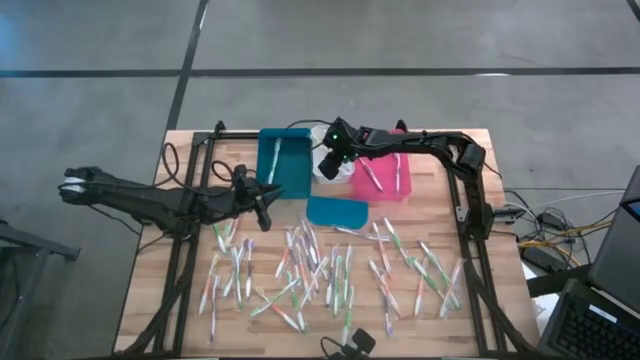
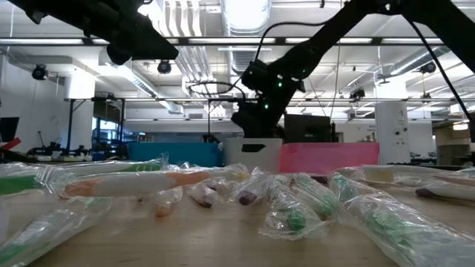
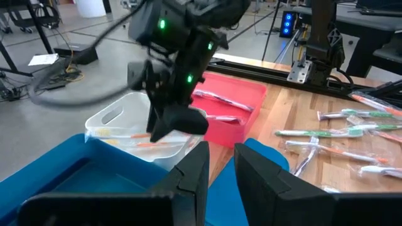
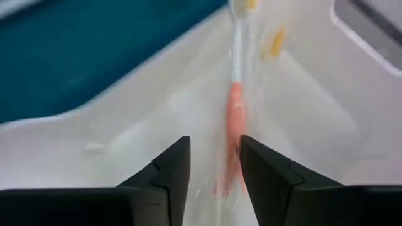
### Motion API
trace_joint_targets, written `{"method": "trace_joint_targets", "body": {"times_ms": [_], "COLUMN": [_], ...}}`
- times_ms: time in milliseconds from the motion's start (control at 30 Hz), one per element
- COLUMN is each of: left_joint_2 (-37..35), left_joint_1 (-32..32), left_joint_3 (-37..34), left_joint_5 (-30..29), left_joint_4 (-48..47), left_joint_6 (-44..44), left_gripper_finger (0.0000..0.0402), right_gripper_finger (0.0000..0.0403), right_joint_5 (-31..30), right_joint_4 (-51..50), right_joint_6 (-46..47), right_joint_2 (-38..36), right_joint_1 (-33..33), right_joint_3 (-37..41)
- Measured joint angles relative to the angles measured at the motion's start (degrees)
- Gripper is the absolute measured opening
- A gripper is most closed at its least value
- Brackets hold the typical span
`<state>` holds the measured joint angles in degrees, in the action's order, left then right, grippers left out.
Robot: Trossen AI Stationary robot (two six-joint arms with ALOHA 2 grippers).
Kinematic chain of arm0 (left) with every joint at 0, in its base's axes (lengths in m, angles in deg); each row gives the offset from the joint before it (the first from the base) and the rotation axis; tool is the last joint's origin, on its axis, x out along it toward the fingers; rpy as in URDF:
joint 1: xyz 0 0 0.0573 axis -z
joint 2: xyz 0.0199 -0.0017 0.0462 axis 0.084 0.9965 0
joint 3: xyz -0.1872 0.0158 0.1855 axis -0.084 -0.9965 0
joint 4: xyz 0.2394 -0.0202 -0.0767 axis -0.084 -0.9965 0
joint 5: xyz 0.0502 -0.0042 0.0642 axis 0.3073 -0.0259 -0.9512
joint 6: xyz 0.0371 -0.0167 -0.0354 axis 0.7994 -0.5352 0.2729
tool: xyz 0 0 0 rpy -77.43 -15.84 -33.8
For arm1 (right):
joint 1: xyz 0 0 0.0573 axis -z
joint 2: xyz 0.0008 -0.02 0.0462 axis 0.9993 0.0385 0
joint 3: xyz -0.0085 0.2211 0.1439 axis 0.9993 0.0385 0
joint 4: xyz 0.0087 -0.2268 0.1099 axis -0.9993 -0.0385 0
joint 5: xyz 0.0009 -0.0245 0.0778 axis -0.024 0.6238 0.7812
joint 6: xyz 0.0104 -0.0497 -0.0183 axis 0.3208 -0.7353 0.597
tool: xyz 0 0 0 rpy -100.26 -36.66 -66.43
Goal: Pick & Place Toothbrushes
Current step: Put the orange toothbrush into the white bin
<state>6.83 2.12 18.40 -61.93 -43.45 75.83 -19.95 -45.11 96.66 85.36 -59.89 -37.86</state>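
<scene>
We hold our right tool (image 4: 210,172) parted over the white bin (image 1: 330,165) at the tabletop's far edge, an orange toothbrush (image 4: 233,119) lying loose below, as we close in to grasp it. Our left tool (image 3: 220,176) waits near the left edge, narrowly parted and grasping nothing; most toothbrushes (image 1: 320,270) lie scattered toward the near edge.

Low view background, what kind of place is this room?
Probably a robotics lab or industrial workshop: exposed ceiling ducts and strip lights overhead, open floor with workstations behind, and a wooden table framed by two robot arms.

A wooden table (image 1: 150,300) holds three open bins in a row along its far edge. A white bin (image 3: 119,116) sits in the middle, with a teal bin (image 1: 290,165) touching one side and a pink bin (image 1: 385,180) touching the other. A flat teal lid (image 1: 336,211) lies just in front of the white bin.
</scene>
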Motion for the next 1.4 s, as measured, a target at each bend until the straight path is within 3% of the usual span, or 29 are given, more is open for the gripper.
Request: {"method": "trace_joint_targets", "body": {"times_ms": [533, 1400], "left_joint_2": [0.0, 0.0], "left_joint_1": [0.0, 0.02], "left_joint_3": [0.0, 0.0], "left_joint_5": [0.0, 0.02], "left_joint_4": [-0.04, -0.04], "left_joint_6": [0.07, 0.11], "left_gripper_finger": [0.008, 0.008], "right_gripper_finger": [0.0017, 0.0017], "right_joint_5": [-3.23, -0.84], "right_joint_4": [-0.05, -15.61], "right_joint_6": [1.83, 7.28], "right_joint_2": [0.32, 0.07], "right_joint_1": [0.26, 0.1], "right_joint_3": [-0.62, -6.47]}}
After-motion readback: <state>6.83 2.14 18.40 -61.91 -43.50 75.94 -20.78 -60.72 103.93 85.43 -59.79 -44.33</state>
